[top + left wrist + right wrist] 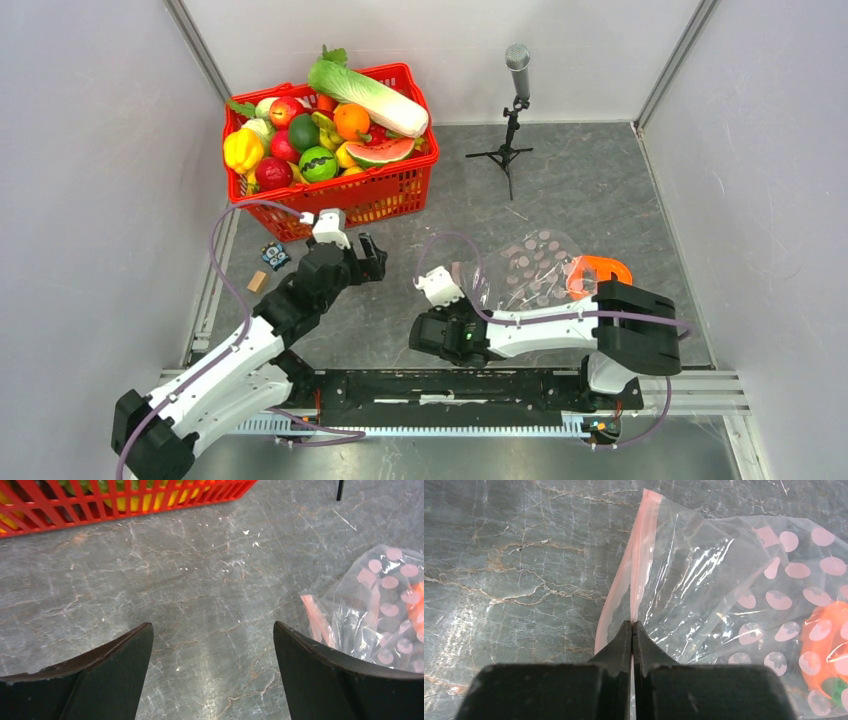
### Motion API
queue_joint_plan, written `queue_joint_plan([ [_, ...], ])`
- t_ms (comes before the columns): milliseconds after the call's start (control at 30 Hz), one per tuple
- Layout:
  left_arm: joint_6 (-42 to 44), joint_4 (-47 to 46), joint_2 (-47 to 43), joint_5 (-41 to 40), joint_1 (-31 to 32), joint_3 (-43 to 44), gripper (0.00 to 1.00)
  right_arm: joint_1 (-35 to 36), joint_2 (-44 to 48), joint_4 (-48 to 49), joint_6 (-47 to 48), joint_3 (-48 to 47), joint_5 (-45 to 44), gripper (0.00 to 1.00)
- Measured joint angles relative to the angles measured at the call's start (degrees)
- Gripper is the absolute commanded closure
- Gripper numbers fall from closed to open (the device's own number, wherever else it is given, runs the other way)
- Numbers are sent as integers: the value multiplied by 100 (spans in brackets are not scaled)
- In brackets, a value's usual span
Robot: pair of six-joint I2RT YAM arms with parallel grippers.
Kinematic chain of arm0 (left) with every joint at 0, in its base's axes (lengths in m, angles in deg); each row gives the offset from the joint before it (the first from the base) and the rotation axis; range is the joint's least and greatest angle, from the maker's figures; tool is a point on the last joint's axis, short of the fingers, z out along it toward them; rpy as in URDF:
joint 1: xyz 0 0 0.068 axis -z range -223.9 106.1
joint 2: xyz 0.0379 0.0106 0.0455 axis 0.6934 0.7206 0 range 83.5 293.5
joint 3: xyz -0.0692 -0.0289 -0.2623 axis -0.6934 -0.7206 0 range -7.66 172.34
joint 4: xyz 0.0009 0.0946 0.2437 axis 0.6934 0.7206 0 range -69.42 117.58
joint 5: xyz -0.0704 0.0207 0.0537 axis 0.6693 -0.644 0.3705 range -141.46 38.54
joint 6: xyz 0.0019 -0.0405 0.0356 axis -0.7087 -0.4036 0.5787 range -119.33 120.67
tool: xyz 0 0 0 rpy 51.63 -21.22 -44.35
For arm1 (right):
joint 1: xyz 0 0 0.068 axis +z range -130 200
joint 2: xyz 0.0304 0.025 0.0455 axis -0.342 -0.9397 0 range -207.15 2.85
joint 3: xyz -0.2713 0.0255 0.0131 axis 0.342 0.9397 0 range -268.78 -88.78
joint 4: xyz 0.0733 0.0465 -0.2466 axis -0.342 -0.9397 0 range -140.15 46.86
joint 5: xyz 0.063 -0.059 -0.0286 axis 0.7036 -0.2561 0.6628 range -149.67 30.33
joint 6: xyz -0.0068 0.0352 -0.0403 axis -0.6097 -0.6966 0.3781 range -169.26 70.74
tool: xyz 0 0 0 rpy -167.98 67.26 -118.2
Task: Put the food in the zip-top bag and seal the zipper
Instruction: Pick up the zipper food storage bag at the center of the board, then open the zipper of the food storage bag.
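The right end effector (632, 626) is gripping the zipper (640, 550) of the zip-top bag (719, 575), its jaws fully closed on the pink-red strip. The bag is lying on the tabletop (514, 570), with an orange object (824, 630) showing through its plastic. The left end effector (212, 630) is hovering wide open, holding nothing, between the bag and the red basket (392, 196). The cabbage (365, 95), watermelon slice (381, 152) and yellow bell pepper (242, 150) are sitting in the basket.
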Motion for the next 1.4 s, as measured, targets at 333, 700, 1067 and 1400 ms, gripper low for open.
queue_joint_plan([
  [333,70,-811,662,1563,0,-61,5,-890,2511,1556,507,1423,721,100],
  [700,-304,-2439,2229,3460,105,299,10,-1486,3794,2815,990,2081,1738,100],
  [1067,-632,-2990,3379,3995,273,831,24,-1486,3840,3165,1043,2157,2031,100],
  [1400,-623,-2566,4015,3526,315,1290,49,-1486,3840,3248,1272,2153,2238,100],
])
